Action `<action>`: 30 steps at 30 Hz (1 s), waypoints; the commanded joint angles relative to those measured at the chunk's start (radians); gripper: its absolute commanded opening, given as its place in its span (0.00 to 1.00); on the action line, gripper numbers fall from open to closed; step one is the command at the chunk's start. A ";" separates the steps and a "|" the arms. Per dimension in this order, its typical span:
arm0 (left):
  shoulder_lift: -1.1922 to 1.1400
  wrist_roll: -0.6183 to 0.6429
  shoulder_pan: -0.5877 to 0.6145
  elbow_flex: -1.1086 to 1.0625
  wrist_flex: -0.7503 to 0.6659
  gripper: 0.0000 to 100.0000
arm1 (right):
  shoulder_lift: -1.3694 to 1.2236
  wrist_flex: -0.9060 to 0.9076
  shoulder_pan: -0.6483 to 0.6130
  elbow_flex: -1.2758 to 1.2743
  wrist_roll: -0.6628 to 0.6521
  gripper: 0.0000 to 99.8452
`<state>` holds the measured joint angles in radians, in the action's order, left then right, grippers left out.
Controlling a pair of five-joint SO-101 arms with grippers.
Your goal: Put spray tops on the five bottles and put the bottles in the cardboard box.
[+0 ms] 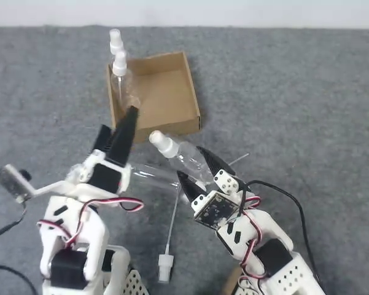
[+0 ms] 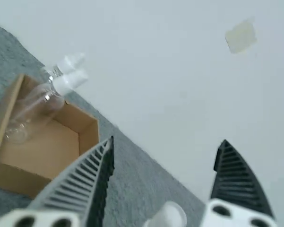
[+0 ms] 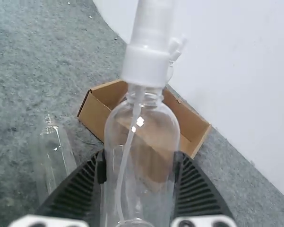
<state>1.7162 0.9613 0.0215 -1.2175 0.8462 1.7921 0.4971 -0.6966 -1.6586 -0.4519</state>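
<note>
The high view takes in the gray carpet [image 1: 307,92], the white wall [image 1: 233,12] behind it and both arms. The left wrist view looks up at the wall and a pale patch [image 2: 241,35] on it. The right wrist view shows a thin tube inside the held bottle [image 3: 142,137].

The box [image 1: 172,98] sits on the carpet near the wall. 2 capped bottles [image 1: 121,74] stand at its left side.

The left claw [image 1: 118,130] is spread wide with nothing in it. It points at the box, near its front wall. The right claw [image 1: 190,161] squeezes the held bottle, and the bottle's white top sticks out past the fingers toward the box.

A bare bottle [image 1: 150,175] lies flat between the 2 claws, just beside the right one. A loose top [image 1: 166,267] with a long tube lies on the carpet between the 2 arms.
</note>
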 commanded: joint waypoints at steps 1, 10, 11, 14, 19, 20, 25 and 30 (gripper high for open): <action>0.000 0.011 0.080 0.053 -0.057 0.32 | 0.022 -0.004 0.012 -0.020 0.064 0.01; 0.000 0.012 0.153 -0.111 -0.058 0.32 | 0.024 -0.053 0.008 -0.021 0.107 0.01; 0.000 0.011 0.153 -0.124 -0.058 0.32 | 0.024 -0.064 0.008 -0.020 0.124 0.01; -0.002 0.009 0.150 -0.145 -0.057 0.32 | 0.024 -0.093 0.007 -0.020 0.143 0.01; -0.002 -0.060 0.057 -0.186 -0.054 0.32 | 0.022 -0.076 -0.074 -0.021 0.140 0.01; -0.002 -0.069 0.038 -0.199 -0.055 0.32 | 0.022 -0.065 -0.093 -0.021 0.135 0.01; -0.002 -0.132 -0.043 -0.234 -0.052 0.32 | 0.022 -0.059 -0.124 -0.021 0.133 0.01; -0.002 -0.184 -0.144 -0.265 -0.051 0.32 | 0.022 -0.056 -0.124 -0.021 0.133 0.01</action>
<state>1.7024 0.8094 -0.0721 -1.4860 0.8263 1.7921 0.4327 -0.8025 -1.6586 -0.3199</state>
